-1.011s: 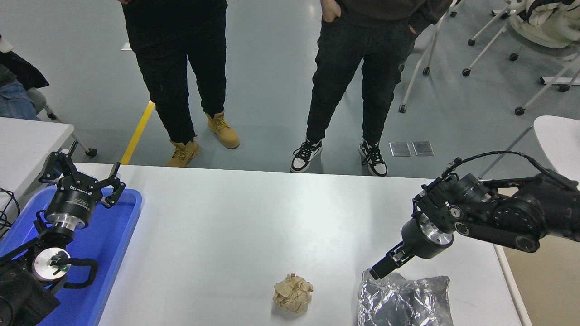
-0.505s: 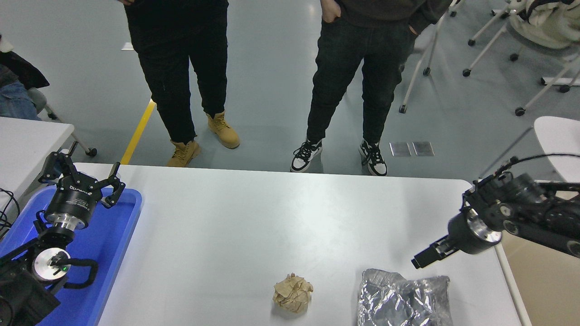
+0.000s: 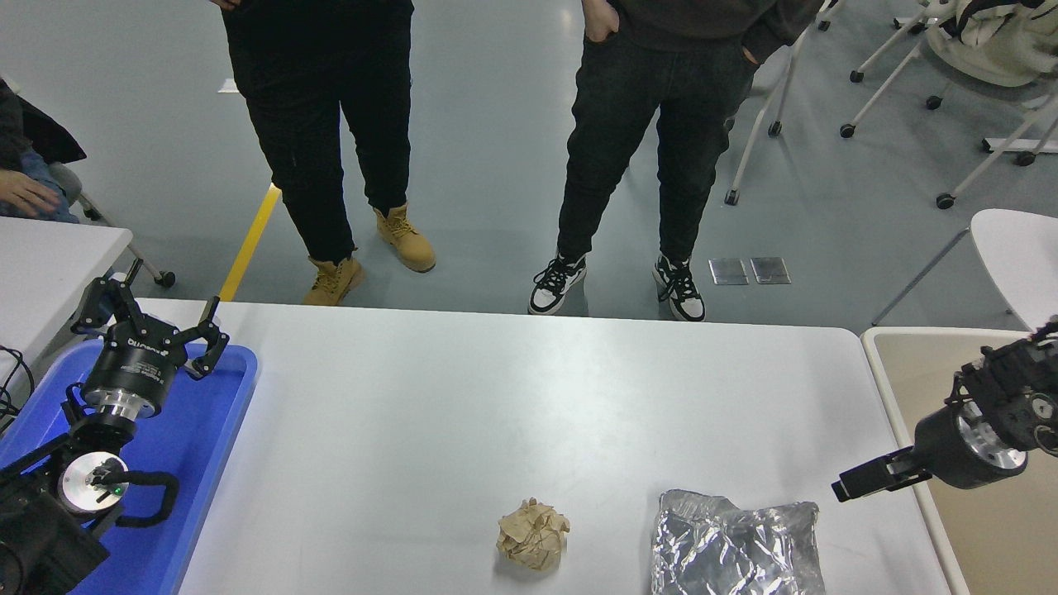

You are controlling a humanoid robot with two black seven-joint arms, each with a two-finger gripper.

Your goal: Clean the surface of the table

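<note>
The table surface (image 3: 463, 397) fills the lower middle of the head view, a glossy white rectangle with rounded corners whose long axis runs left to right, its long far edge facing two people who stand on the grey floor beyond it.

Near the front edge, about the middle, lies a crumpled ball of brown paper (image 3: 534, 535). To its right, also at the front edge and apart from the ball, lies a crinkled silver foil bag (image 3: 736, 545), flat on the tabletop and cut off by the picture's bottom.

The right gripper (image 3: 845, 488) hangs over the table's right edge, near the front right corner, just above and to the right of the foil bag without touching it; its fingers are drawn together into one dark tip pointing left. Beyond that edge a beige surface (image 3: 926, 364) adjoins the table.

At the left end a blue plastic tray (image 3: 198, 463) sits on the table. The left gripper (image 3: 149, 326) is parked above it, its fingers spread wide, holding nothing.
</note>
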